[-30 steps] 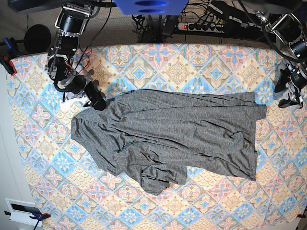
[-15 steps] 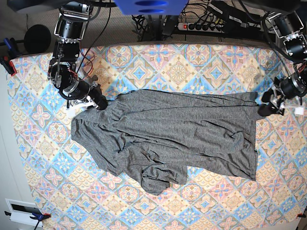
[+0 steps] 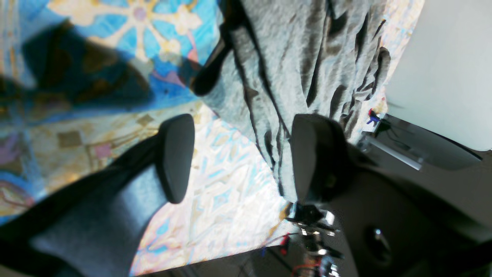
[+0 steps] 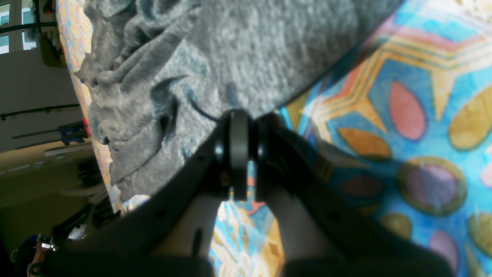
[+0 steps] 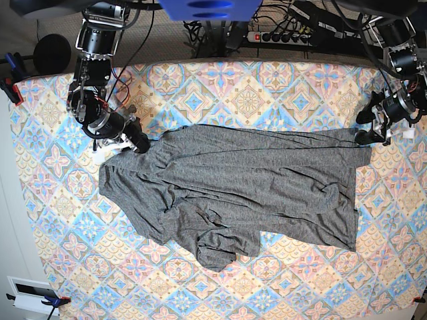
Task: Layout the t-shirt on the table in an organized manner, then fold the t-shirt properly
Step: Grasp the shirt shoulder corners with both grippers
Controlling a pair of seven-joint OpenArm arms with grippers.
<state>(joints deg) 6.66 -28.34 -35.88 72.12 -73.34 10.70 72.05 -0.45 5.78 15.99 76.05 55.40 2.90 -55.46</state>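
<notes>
Pinching now: the right claw (image 4: 240, 154) has gone from spread to clenched on the edge of the heather dark-grey long-sleeved knit shirt (image 5: 233, 193), its two black fingers pressed flat together with fabric bunched just above them in the right wrist view. In the base view this grip sits at the shirt's corner nearest the far-left corner of the surface (image 5: 60, 200), a wide top covered in blue, pink and cream diamond tiles with floral medallions.

The left claw (image 3: 234, 157) has swung in from the right edge to the opposite end of the garment. Its fingers stand apart, released, straddling the grey hem: one pad over cloth, the other over bare patterned tile. Nothing gripped there yet.

Shirt lies crosswise in the middle of the surface, creased along its length, with a sleeve or fold heaped toward the near edge. Not yet flat.

Reading: one corner is secured, the second is lined up. My judgement is the layout step is only starting; once the left claw closes on the hem, a pull apart could tension and smooth the body. Risk: the heaped part near the front stays tucked under.
</notes>
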